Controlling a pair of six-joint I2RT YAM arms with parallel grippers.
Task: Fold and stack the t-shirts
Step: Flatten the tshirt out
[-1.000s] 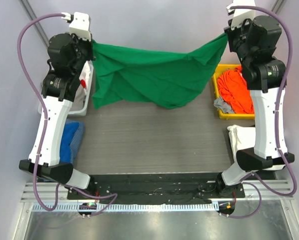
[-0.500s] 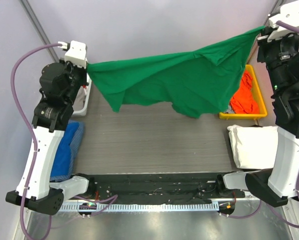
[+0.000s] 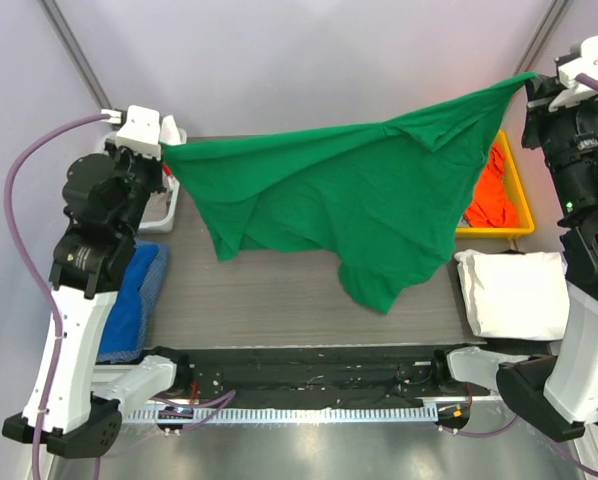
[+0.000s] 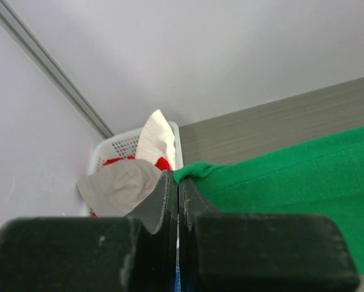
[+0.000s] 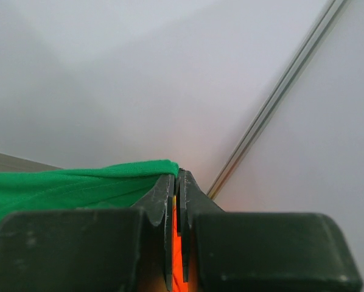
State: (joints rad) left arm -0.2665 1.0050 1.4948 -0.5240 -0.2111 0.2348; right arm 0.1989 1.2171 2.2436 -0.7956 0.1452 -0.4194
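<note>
Green t-shirt (image 3: 359,190) stretched mid-frame above table (image 3: 279,295), hanging loose. Left gripper (image 3: 165,152) pinching its left corner, right gripper (image 3: 532,82) pinching its upper-right corner. White t-shirt (image 3: 514,292) folded, lower right.

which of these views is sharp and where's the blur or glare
Top external: sharp and evenly lit, the green shirt crisp, with glare on the metal plate at the bottom. Left wrist: the dark jaws up close are soft, the basket behind clearer. Right wrist: hazy, with orange cloth showing between the jaws.
</note>
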